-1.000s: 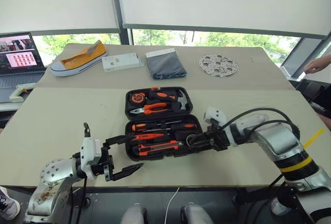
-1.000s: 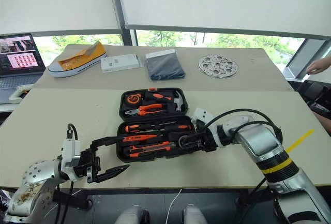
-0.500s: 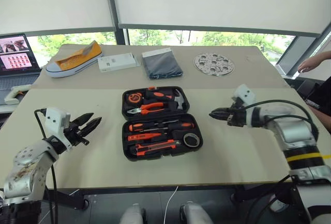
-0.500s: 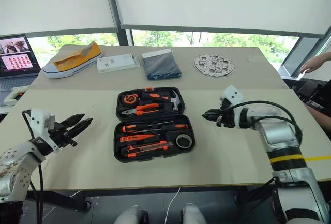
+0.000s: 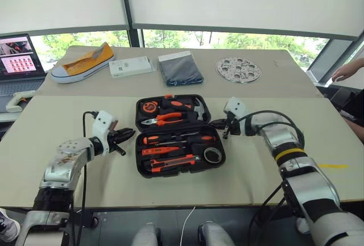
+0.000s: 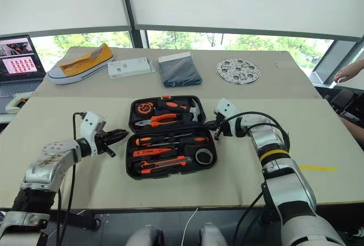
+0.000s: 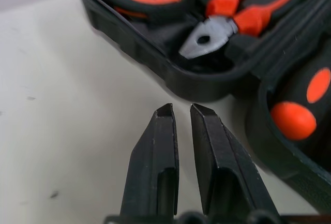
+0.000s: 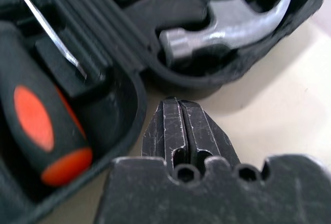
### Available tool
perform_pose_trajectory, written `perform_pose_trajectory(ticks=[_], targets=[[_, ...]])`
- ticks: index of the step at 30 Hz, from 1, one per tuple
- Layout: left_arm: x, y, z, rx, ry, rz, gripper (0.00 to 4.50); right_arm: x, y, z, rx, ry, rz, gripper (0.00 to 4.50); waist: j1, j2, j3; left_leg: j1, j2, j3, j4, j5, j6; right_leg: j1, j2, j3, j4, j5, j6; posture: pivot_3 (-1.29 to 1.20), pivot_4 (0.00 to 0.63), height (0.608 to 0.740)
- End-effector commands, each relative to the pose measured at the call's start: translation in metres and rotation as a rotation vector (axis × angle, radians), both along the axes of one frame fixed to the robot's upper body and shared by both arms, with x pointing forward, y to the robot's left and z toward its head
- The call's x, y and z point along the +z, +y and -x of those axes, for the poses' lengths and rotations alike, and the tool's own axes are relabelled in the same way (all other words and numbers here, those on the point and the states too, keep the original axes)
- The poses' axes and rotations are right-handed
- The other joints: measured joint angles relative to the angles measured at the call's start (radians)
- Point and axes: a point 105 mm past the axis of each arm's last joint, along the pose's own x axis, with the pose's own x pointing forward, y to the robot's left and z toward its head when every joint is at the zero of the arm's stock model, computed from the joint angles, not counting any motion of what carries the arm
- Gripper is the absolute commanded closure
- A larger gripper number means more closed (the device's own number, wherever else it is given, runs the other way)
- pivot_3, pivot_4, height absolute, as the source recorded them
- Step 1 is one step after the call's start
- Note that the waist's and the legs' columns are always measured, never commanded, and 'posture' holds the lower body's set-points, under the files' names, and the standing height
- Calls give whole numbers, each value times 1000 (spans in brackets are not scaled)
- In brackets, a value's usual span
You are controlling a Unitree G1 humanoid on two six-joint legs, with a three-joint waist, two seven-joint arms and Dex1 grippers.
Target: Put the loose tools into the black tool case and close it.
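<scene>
Two end effectors flank the open black tool case at mid-desk. We see the left end effector nearly clenched, a slit between its fingers, empty; the right end effector clenched, empty. Screwdrivers lie inside, partly cut off.

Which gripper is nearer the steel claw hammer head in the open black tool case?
Right. The right gripper, shut, sits just outside the black tool case beside the steel claw hammer head; the left gripper is across the case.
</scene>
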Motion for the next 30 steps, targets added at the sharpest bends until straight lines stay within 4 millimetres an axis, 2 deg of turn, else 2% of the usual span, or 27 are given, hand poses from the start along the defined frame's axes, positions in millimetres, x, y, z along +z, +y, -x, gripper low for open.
perform_pose_trajectory(ticks=[1,7,13,16,17,19,20,21,22,24,28,30], targets=[[15,-11,-3,-76,-60,8,3902,5,11,16,147,37,-25,4500,0,0,0,0,0,0,0,0,0,0,0,0,0,0,0,0,150,740],[13,-28,7,-184,-60,-11,3902,-5,9,40,154,77,-55,4500,3,0,0,-1,0,0,-1,0,0,0,0,0,0,0,0,0,150,740],[6,-22,17,-187,-17,-31,3902,-8,-4,46,63,51,-35,4500,4,0,0,0,0,-1,-1,-1,-1,0,0,0,0,0,0,0,150,740],[17,2,15,-105,-9,-49,3902,0,-16,42,-63,55,-47,4500,3,0,0,0,0,0,-1,-1,-1,0,0,0,0,0,0,0,150,740],[26,13,13,-63,-15,-35,3902,1,-24,46,-86,91,-32,4500,3,0,0,0,0,0,-1,-1,-1,0,0,0,1,0,0,0,150,740],[34,29,16,-14,34,-23,3967,2,-36,56,-96,126,20,3924,5,0,0,1,0,0,-1,0,-2,0,0,0,1,0,0,0,150,740],[34,35,17,9,64,-36,3417,3,-40,61,-90,136,42,3740,5,0,0,0,0,-1,0,0,-2,-1,0,0,1,0,0,0,150,740],[39,35,19,6,85,9,3358,8,-43,63,-96,142,38,3400,5,0,0,0,0,-1,0,0,-2,-1,0,0,1,0,0,0,150,740],[43,36,20,16,104,38,3090,13,-45,66,-101,154,34,3046,4,0,0,0,0,-1,0,0,-2,0,0,0,1,0,0,0,150,740],[45,40,21,62,165,70,2319,23,-47,67,-122,149,18,2368,3,0,0,1,0,-1,0,0,-1,0,0,0,1,-1,0,0,150,740],[58,33,13,97,228,145,713,46,-52,51,-334,174,21,888,1,-1,1,1,0,-1,0,0,-2,-1,1,0,2,-1,0,0,150,740],[62,31,3,135,225,154,139,49,-50,47,-414,243,65,321,0,-1,1,1,0,-2,0,1,-2,-1,1,0,2,0,0,0,150,740]])
